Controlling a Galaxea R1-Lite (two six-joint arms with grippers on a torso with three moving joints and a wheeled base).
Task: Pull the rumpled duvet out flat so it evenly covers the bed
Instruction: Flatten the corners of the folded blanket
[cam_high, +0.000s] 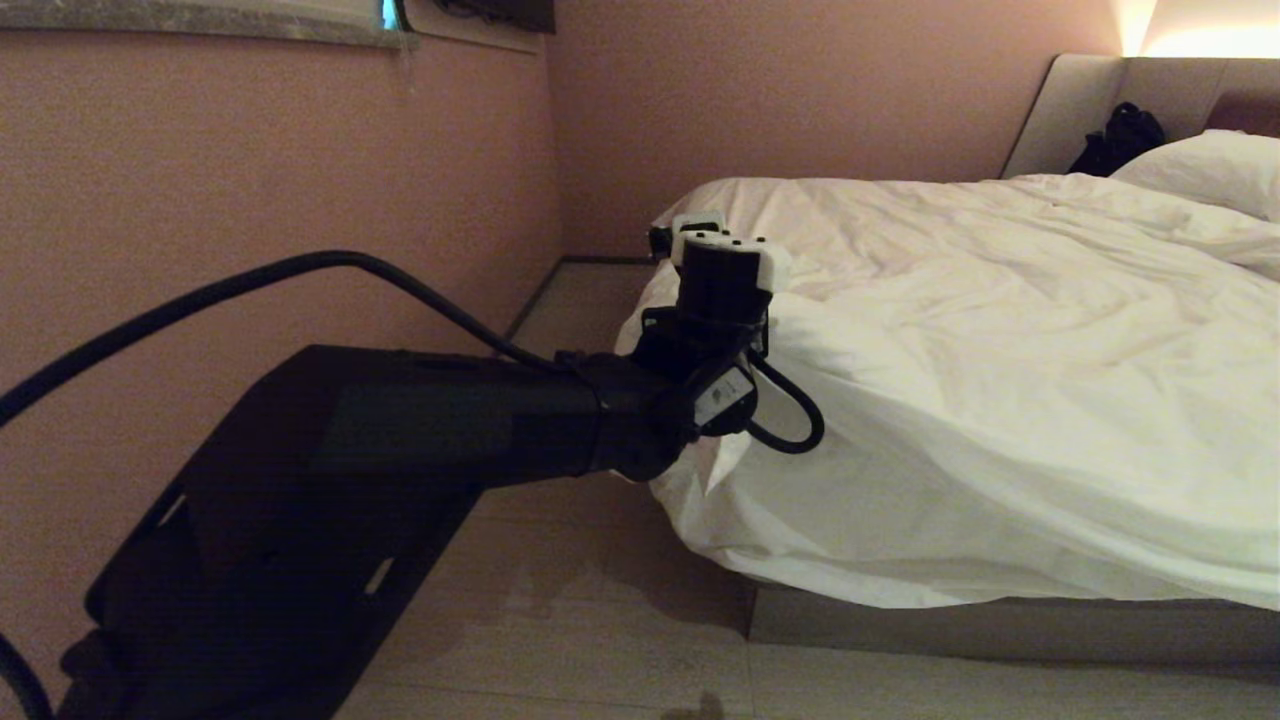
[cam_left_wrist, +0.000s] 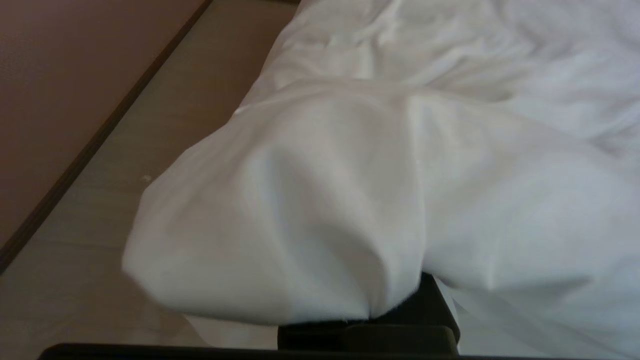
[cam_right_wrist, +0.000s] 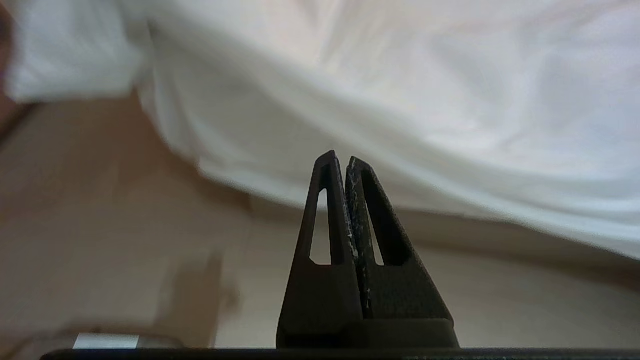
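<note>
Black bag (cam_high: 1118, 138) by headboard (cam_high: 1075, 110), pillow (cam_high: 1210, 170) beside it. Duvet (cam_high: 960, 350) lies lengthwise along bed (cam_high: 1000, 625), corner overhanging foot edge. Left gripper (cam_left_wrist: 395, 305) clamped on duvet corner (fingers buried); right gripper (cam_right_wrist: 346, 162) pressed together, empty.

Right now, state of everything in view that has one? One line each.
Puffy white cotton duvet: wrinkled, its corner gathered and draped over the bed's foot end.
Low bed with grey-beige platform base: covered, not smoothed.
Plump white pillow: at the headboard, partly showing.
Left gripper: jaws shut on duvet corner.
Right gripper: jaws shut, empty, short of the duvet.
</note>
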